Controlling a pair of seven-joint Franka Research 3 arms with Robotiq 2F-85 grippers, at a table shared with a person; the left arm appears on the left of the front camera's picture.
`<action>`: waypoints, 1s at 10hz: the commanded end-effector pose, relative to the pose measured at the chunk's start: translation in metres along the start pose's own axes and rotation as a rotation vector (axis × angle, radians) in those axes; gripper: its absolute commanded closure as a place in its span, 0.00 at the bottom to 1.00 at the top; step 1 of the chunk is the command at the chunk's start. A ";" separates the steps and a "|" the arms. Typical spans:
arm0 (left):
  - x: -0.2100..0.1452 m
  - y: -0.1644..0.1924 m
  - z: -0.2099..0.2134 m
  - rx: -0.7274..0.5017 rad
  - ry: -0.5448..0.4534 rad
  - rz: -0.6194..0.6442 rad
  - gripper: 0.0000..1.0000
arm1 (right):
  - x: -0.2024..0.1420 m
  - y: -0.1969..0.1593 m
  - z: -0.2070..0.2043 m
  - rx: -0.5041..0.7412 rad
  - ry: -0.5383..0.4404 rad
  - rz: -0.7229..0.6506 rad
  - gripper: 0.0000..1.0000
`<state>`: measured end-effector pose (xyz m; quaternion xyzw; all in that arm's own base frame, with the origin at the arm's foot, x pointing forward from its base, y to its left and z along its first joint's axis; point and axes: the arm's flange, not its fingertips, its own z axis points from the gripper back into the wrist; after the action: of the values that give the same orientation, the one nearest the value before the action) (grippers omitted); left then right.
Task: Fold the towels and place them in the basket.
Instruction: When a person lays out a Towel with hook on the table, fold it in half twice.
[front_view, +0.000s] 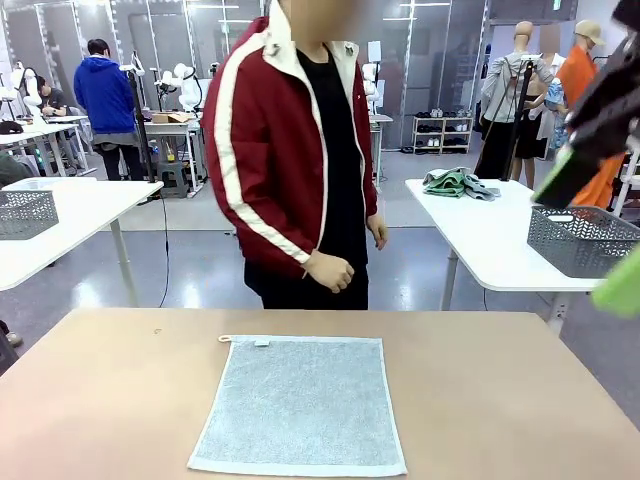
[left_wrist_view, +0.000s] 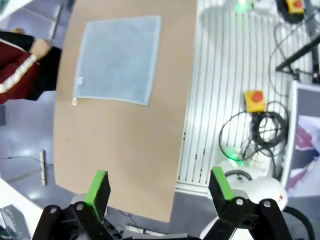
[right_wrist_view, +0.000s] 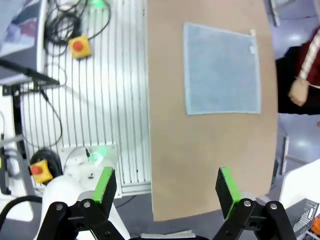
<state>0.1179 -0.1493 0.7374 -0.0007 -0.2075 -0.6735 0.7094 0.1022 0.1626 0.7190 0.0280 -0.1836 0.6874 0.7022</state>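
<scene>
We see the left gripper standing wide open with nothing between its green pads, held high above the near edge of the tan worktop. Far ahead of its fingertips, well apart from them and off to the side of the pad that shows on the left in its own view, the grey-blue towel lies spread flat and unfolded on the worktop. A small white label sits on the towel's left edge in this gripper's view.

The right gripper is likewise fully open and has hold of nothing. It too hangs high over the worktop's near edge. The same towel lies far beyond its fingertips, ahead of the pad that shows on the right in its view, and touches neither gripper. In the front view this gripper appears as a dark blur with green pads at the right edge.

Past the towel's far edge, as seen in the front view, a person in a dark red jacket with white stripes stands at the worktop. The person's hand hangs clear of the cloth.

Beyond the right gripper, on a white side table, we see a dark grey lattice basket and, well apart from it, a heap of sea-green towels. Another lattice basket sits on a white table on the left gripper's side.
</scene>
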 end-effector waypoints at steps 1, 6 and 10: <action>-0.013 -0.024 -0.017 -0.022 0.060 -0.092 0.00 | -0.010 0.017 -0.016 0.045 0.095 0.099 0.00; -0.012 -0.017 -0.038 -0.055 0.081 -0.084 0.00 | -0.010 0.006 -0.036 0.083 0.115 0.084 0.00; -0.012 -0.017 -0.038 -0.055 0.081 -0.084 0.00 | -0.010 0.006 -0.036 0.083 0.115 0.084 0.00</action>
<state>0.1186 -0.1479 0.6903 0.0131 -0.1541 -0.7056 0.6915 0.1112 0.1631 0.6800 0.0104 -0.1136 0.7215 0.6829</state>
